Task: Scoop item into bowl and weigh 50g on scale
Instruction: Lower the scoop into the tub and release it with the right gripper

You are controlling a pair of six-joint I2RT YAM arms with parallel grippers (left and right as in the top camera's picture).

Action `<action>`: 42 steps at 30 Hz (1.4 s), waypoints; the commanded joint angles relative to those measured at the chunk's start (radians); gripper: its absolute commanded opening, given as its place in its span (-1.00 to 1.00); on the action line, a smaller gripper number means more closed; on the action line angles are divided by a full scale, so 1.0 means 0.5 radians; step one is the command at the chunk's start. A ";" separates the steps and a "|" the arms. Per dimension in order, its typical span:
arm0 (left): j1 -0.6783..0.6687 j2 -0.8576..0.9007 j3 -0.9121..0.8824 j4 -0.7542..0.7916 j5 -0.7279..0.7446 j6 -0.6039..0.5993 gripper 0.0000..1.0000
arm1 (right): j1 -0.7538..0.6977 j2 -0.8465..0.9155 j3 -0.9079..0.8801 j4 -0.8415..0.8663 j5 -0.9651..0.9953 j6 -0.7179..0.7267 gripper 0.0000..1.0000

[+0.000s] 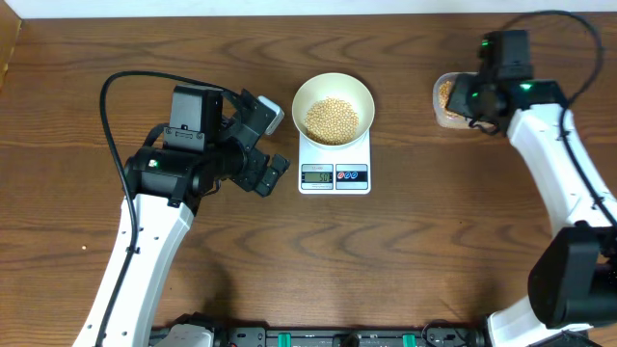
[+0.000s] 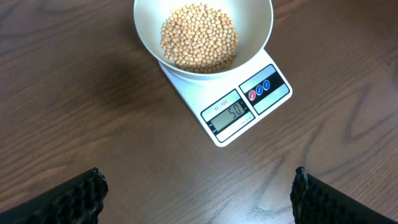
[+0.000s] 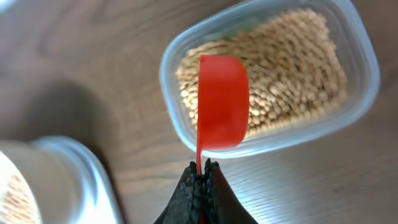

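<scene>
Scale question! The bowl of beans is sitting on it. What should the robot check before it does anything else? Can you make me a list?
1. The bowl sits squarely on the scale: ok.
2. The display reads 50 in the left wrist view: ok.
3. The beans are all inside the bowl, with none spilled around the scale: ok.
4. The left fingers are open and apart from the scale: ok.
5. The right fingers are shut on the red scoop handle, over the tub: ok.
6. The red scoop is empty: cannot tell.
</scene>
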 commanded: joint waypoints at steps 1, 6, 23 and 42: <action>-0.005 -0.002 0.029 -0.004 -0.010 0.026 0.93 | -0.077 -0.052 -0.060 0.013 -0.143 0.681 -0.98; -0.005 -0.002 0.029 -0.004 -0.011 0.027 0.93 | -0.116 -0.052 -0.168 0.110 -0.154 0.951 -0.95; -0.005 -0.002 0.029 -0.004 -0.011 0.027 0.93 | -0.180 -0.061 -0.220 0.109 -0.190 1.118 0.07; -0.005 -0.002 0.029 -0.004 -0.011 0.027 0.93 | -0.351 -0.336 -0.214 0.085 -0.433 0.675 0.99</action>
